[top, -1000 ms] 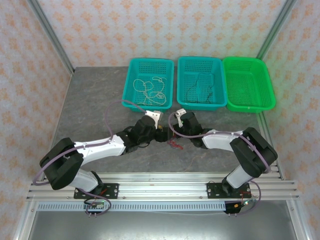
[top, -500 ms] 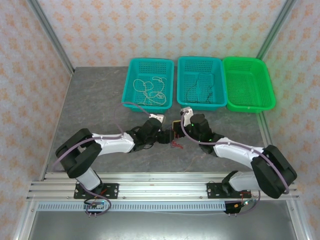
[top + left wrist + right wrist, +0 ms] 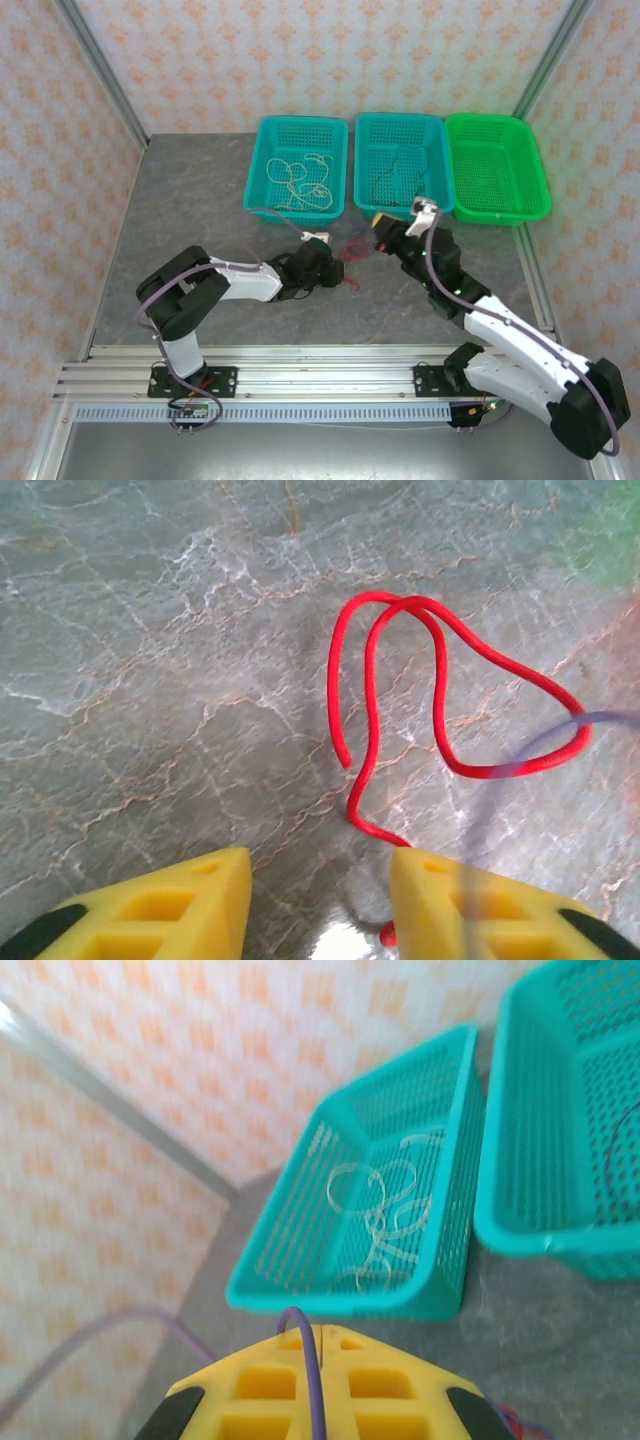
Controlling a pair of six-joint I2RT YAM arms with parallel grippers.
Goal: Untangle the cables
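Note:
A red cable (image 3: pixel 440 680) lies in loose loops on the grey table (image 3: pixel 200 220); from above the red cable (image 3: pixel 352 252) is just right of my left gripper (image 3: pixel 333 270). My left gripper (image 3: pixel 315 890) is low over the table and open, and one strand runs down beside its right finger (image 3: pixel 450 900). A cream-white cable (image 3: pixel 305 180) lies in the left teal basket (image 3: pixel 262 160). A black cable (image 3: pixel 395 182) lies in the middle teal basket (image 3: pixel 442 150). My right gripper (image 3: pixel 381 221) is raised near the middle basket; its fingertips (image 3: pixel 320 1332) are pressed shut, with a thin purple cable between them.
An empty green basket (image 3: pixel 497 165) stands at the back right beside the two teal ones. A thin purple cable hangs from the right fingers. Patterned walls close in the table on three sides. Open table lies at the left and front.
My right arm has swung up and to the right, away from the red cable, toward the baskets. My left gripper has come down beside the cable, which has shifted slightly back.

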